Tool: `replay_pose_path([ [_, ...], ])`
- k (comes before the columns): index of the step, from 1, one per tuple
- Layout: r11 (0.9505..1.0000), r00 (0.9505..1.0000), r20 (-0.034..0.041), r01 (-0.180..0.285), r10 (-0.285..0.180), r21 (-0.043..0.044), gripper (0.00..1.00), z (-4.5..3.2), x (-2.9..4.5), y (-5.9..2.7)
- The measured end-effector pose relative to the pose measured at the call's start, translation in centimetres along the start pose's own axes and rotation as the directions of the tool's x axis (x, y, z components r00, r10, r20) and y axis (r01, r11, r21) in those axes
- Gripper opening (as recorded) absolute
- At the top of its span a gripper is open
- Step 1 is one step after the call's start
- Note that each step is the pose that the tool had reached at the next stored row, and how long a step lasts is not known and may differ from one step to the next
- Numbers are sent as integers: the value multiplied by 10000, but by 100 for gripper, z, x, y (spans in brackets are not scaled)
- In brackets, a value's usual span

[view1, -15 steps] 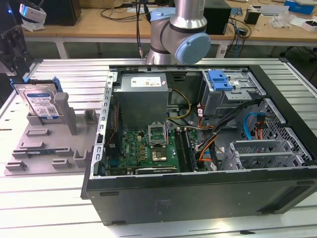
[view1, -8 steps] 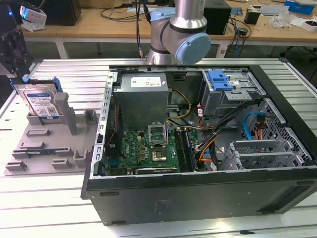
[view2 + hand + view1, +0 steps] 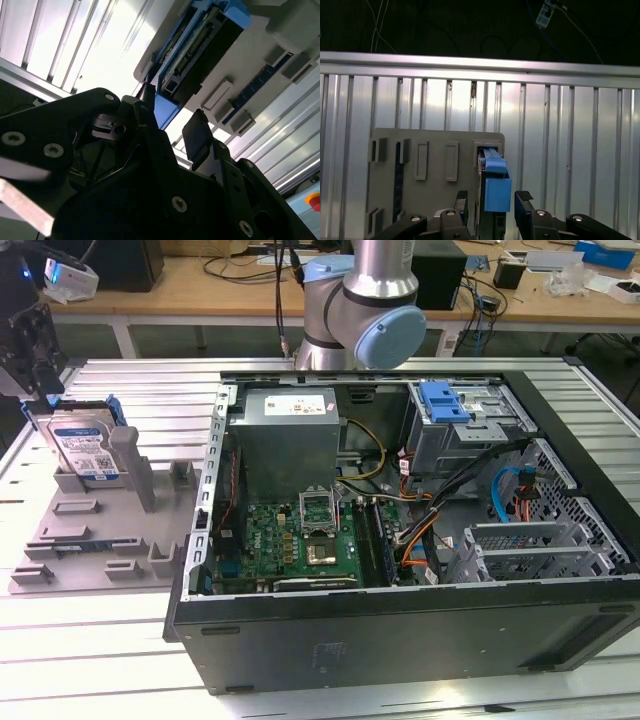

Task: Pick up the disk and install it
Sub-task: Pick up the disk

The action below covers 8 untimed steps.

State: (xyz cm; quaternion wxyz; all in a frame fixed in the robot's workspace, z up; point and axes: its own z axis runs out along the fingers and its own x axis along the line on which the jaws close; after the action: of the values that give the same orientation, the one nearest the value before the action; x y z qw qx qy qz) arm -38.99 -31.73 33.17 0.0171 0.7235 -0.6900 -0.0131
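Observation:
The disk (image 3: 85, 450) stands on edge in a slot of the grey holder plate (image 3: 90, 535) at the exterior view's left; it is silver, with a white-and-blue label and a blue carrier frame. My gripper (image 3: 38, 395) hangs just above its top edge. In the first wrist view the gripper (image 3: 493, 197) is open, its two black fingertips (image 3: 462, 200) on either side of the disk's blue frame (image 3: 496, 185) with small gaps. The second wrist view shows the same straddle: the gripper (image 3: 170, 122) around the blue corner of the disk (image 3: 200, 45).
An open computer case (image 3: 400, 630) takes up the middle and right of the slatted aluminium table (image 3: 90, 660). Inside it are a grey power-supply box (image 3: 285, 435), a metal drive cage with a blue latch (image 3: 450, 410) and a green motherboard (image 3: 300, 535). The arm's base (image 3: 360, 300) rises behind.

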Motion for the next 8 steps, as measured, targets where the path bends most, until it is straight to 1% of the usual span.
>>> replay_pose_path([
  [8, 10000, 10000, 8, -2, 2, -2, 50, 52, -14, 4],
])
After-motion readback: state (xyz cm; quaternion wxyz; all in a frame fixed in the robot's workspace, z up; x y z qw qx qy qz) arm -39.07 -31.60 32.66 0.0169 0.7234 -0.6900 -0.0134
